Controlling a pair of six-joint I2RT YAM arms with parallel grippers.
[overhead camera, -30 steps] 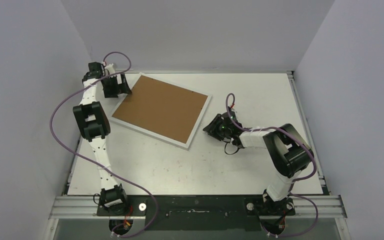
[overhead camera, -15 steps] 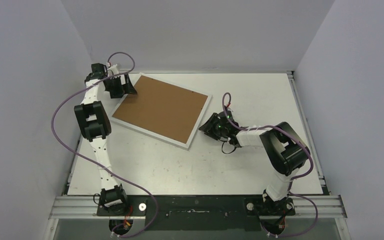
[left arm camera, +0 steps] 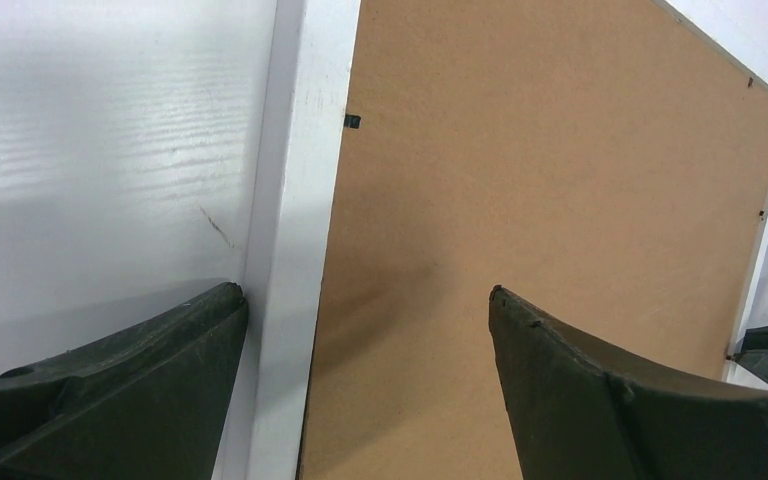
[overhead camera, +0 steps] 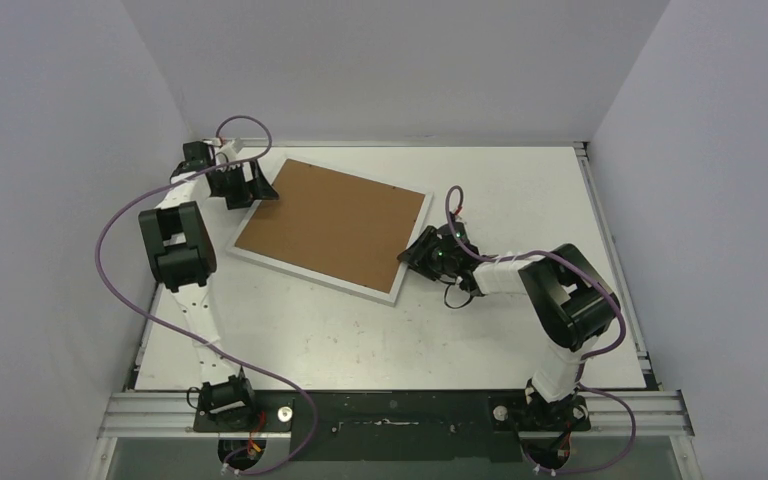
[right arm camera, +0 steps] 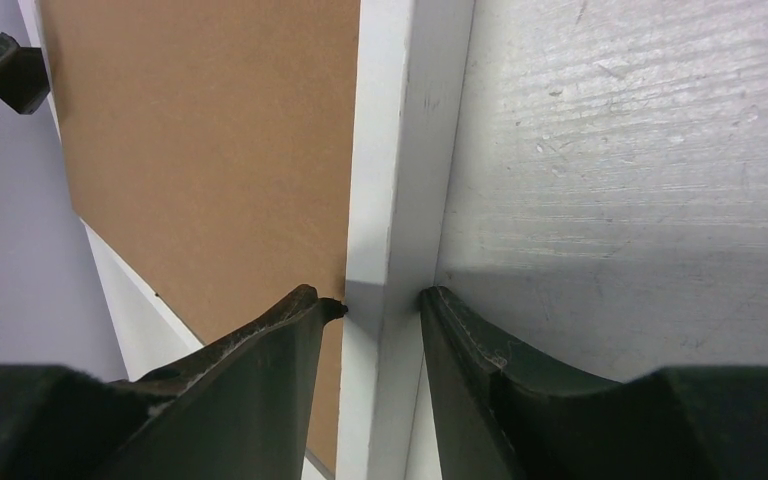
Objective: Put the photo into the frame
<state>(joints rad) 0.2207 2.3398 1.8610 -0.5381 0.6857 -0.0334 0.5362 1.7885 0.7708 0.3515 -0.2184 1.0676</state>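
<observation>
The frame (overhead camera: 312, 275) lies back side up on the table, its brown board (overhead camera: 330, 225) facing up. The photo is hidden. My left gripper (overhead camera: 253, 186) is open at the frame's far left corner. In the left wrist view (left arm camera: 365, 292) it straddles the white rail (left arm camera: 290, 200), one finger on the table side and one over the board (left arm camera: 540, 180). My right gripper (overhead camera: 409, 256) is at the frame's right edge. In the right wrist view (right arm camera: 380, 298) its fingers are closed on the white rail (right arm camera: 410, 150).
The white table (overhead camera: 520, 190) is boxed in by grey walls on the left, back and right. Purple cables loop from both arms. A metal rail (overhead camera: 390, 410) runs along the near edge.
The frame has slid right and a little nearer, against my right gripper. My left gripper moved right with it. My right gripper barely moved.
</observation>
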